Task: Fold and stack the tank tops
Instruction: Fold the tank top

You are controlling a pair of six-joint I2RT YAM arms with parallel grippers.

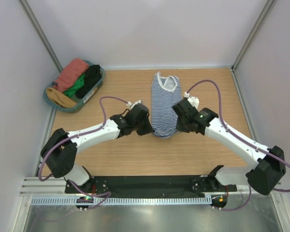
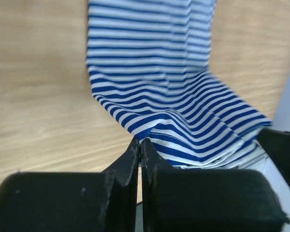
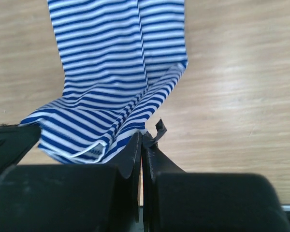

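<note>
Pinching near hem of striped tank top (image 1: 163, 104), both sides. Grip: left end effector (image 2: 140, 143) closed on hem's left corner; right end effector (image 3: 141, 137) closed on right corner, cloth rising off tabletop (image 1: 135, 154) to each set of tips. Top's long axis runs straight ahead from both end effectors, neckline at far end, hem at tips. Garment sits btwn them, so neither arm is nearer, roughly symmetric. Body w/ one lengthwise crease down middle, seems already narrowed. Judgement: next move carries hem fwd along that axis toward neckline; both must travel in parallel or fold skews. Well off to left of left end effector: basket (image 1: 99, 84) holding bunched clothes; can't tell if 2nd top is in it.
</note>
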